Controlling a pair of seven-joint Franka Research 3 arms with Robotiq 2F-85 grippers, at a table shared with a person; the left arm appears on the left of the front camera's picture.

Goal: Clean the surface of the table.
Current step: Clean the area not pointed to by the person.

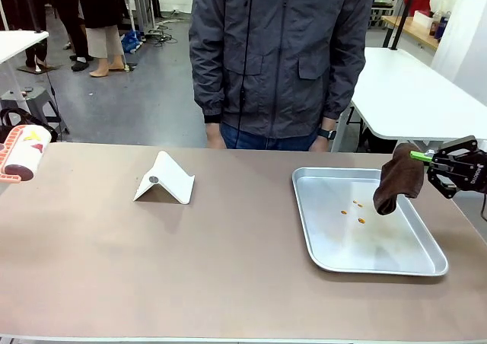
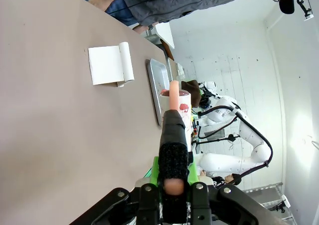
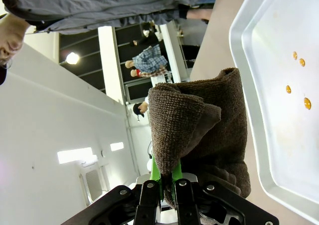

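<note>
Currently I find the right gripper (image 1: 417, 156) clamped on a brown cloth (image 1: 397, 180) above the tray's (image 1: 301, 215) far right corner. The left gripper (image 2: 173, 130) is clamped on a lint roller (image 1: 23, 155) at the left edge of the table (image 1: 152, 260), which stretches before me.

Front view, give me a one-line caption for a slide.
Right gripper holds a brown cloth at a metal tray dotted with orange specks, on the taupe table.
</note>
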